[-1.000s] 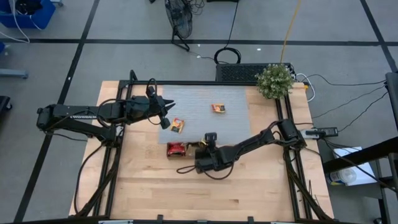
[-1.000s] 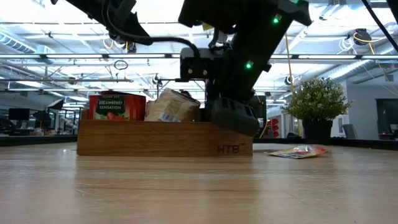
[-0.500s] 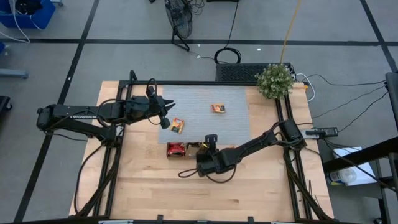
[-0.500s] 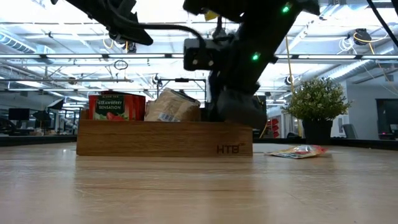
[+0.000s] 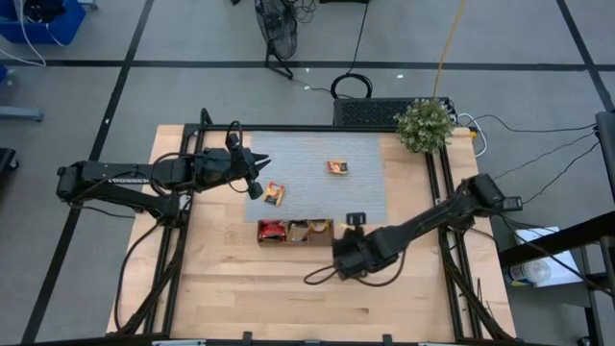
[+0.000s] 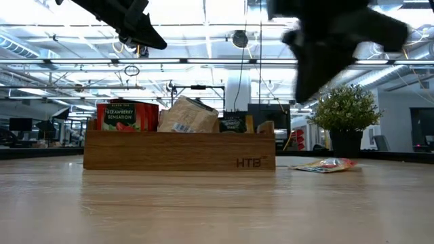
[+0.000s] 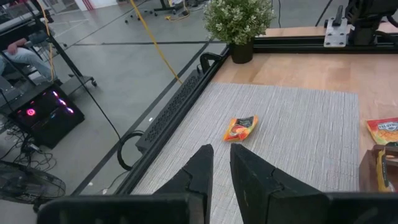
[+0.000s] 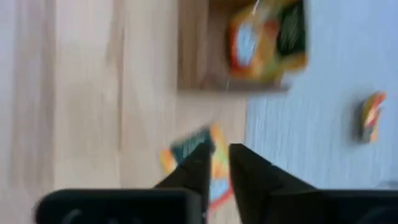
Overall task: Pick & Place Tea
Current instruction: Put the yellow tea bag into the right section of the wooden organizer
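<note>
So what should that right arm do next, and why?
Probably lower the right gripper onto the orange tea packet on the bare wood just past the end of the wooden tray. The gripper hangs over that packet, which lies outside the tray. The left gripper hovers over the grey mat.

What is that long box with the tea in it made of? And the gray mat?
The long box looks like wood: brown, smooth, with faint grain and letters stamped on its front. The gray mat seems to be woven fabric or vinyl, judging by its fine ribbed lines; which one is unclear.
</note>
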`<state>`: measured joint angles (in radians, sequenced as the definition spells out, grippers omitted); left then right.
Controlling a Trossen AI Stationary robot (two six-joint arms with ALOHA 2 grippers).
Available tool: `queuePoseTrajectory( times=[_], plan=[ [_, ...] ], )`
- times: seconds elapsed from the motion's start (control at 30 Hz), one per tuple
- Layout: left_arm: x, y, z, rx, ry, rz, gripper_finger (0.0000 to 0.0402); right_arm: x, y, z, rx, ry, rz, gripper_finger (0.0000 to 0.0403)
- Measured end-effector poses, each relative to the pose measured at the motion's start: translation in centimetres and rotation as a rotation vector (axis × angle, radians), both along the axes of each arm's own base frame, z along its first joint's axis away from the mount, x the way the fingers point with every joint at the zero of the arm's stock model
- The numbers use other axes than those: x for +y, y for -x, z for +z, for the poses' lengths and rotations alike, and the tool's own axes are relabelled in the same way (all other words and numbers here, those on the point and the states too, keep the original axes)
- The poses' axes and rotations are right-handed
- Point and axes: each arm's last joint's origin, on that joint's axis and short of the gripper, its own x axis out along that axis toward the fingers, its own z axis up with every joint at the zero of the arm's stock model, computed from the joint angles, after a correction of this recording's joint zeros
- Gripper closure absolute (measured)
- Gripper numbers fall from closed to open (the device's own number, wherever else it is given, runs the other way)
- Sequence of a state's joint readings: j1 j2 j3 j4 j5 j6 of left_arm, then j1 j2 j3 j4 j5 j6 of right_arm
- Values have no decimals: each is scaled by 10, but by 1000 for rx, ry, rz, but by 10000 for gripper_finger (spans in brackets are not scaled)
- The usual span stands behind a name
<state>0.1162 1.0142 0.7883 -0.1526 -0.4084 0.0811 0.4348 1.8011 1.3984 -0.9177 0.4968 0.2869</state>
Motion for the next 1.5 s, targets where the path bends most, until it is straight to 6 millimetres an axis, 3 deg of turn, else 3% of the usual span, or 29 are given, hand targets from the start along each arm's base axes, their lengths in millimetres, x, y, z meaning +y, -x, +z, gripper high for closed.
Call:
queuePoseTrajectory(
  times=[0.23, 0.43, 0.53, 0.67, 0.8, 0.97, 1.1, 1.33, 1.5],
  plan=[
    [0, 0, 0, 0, 0, 0, 339, -17, 43, -43, 124, -16, -9, 232],
    [0, 0, 0, 0, 0, 0, 339, -51, 66, -55, 120, -111, -276, 170],
    [0, 0, 0, 0, 0, 0, 339, -64, 73, -55, 88, -154, -282, 167],
    [0, 0, 0, 0, 0, 0, 339, -80, 72, -53, -111, -77, -271, 181],
    [0, 0, 0, 0, 0, 0, 339, -88, 66, -65, -227, -114, -173, 198],
    [0, 0, 0, 0, 0, 0, 339, -93, 71, -86, -168, -100, -93, 207],
    [0, 0, 0, -2, 0, 1, 339, -88, 72, -85, -151, -169, -58, 209],
    [0, 0, 0, -5, -1, 0, 339, -71, 73, -74, -167, -473, -40, 211],
    [0, 0, 1, -6, -1, 0, 339, -57, 77, -68, -181, -482, 21, 211]
  ],
)
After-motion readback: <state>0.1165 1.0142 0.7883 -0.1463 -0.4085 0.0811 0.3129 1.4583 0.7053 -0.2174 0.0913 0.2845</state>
